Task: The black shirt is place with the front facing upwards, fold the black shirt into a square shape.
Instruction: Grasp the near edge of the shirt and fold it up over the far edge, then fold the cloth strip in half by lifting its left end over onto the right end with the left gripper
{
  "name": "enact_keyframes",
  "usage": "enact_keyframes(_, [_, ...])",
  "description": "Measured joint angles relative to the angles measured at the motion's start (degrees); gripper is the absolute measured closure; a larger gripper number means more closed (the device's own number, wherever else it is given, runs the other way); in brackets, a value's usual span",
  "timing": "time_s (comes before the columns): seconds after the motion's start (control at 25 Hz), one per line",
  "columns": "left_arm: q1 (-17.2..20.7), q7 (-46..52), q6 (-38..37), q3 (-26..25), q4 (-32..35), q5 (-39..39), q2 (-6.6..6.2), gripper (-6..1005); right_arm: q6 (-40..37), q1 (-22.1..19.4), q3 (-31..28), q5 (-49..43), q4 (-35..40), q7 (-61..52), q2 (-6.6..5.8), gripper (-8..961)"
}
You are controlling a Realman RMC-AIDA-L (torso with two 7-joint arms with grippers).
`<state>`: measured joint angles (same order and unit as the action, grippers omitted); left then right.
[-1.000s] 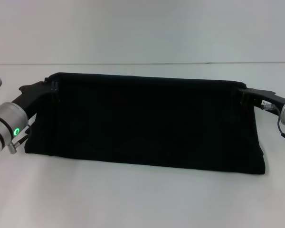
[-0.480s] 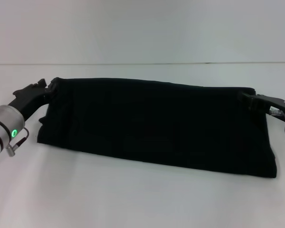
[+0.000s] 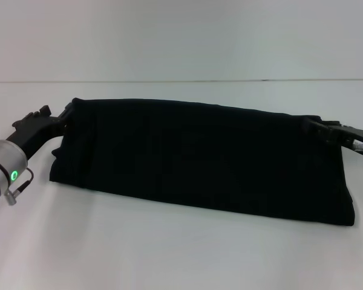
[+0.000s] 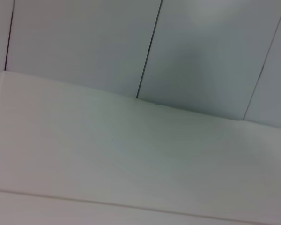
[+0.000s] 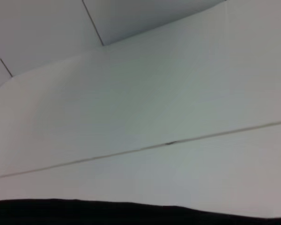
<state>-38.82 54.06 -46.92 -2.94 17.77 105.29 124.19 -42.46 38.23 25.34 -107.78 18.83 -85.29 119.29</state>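
Nearest the camera, the white bench (image 3: 169, 254) is lying bare in front of the work. Just beyond that, the lower edge of the black shirt (image 3: 199, 160) is resting on the bench, running from the left side down and across toward the right. The shirt is showing as a long dark band, wider than it is tall, with no lettering visible on the face turned this way. Its upper edge is stretching between the two arms, and sloping slightly lower toward the right.

On the left, the left gripper (image 3: 65, 116) is releasing the upper left corner of the shirt, its silver wrist with a green light sitting lower and nearer, at the frame edge. On the right, the right gripper (image 3: 311, 125) is releasing the upper right corner, its black body reaching in from the right edge. Both are letting go of the cloth, one at each end of the upper edge.

In the right wrist view, a strip of the black fabric (image 5: 131, 213) is filling one edge of the picture, with white bench beyond it. Farthest back, a pale wall (image 3: 181, 36) is rising behind the bench.
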Motion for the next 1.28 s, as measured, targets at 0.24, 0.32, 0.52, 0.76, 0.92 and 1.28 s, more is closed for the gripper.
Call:
enact_keyframes(0.24, [0.39, 0.10, -0.17, 0.01, -0.04, 0.00, 0.00, 403, -1.26, -2.81, 0.55, 2.43, 4.29, -2.09, 0.23, 128])
enact_keyframes(0.32, [0.40, 0.04, -0.20, -0.11, -0.08, 0.00, 0.00, 403, -2.36, -3.80, 0.51, 4.77, 5.04, -1.72, 0.29, 105])
enact_keyframes(0.52, [0.47, 0.43, -2.19, -0.07, -0.07, 0.04, 0.00, 404, -3.43, -5.95, 0.27, 7.75, 6.04, -1.40, -0.03, 59])
enact_keyframes(0.76, [2.58, 17.74, -8.51, 10.37, 7.64, 4.92, -0.39, 404, -11.82, -11.33, -0.52, 16.60, 6.37, 1.85, -0.26, 58])
enact_keyframes(0.92, [5.61, 42.36, -15.43, 24.35, 20.88, 12.61, -0.93, 404, -20.30, -14.90, -1.95, 24.94, 5.44, 6.32, -0.53, 58])
enact_keyframes(1.28, [4.91, 73.68, -37.52, 24.07, 35.24, 32.43, -6.49, 405, -22.47, -14.69, -1.72, 26.17, 4.57, 12.63, -0.69, 59])
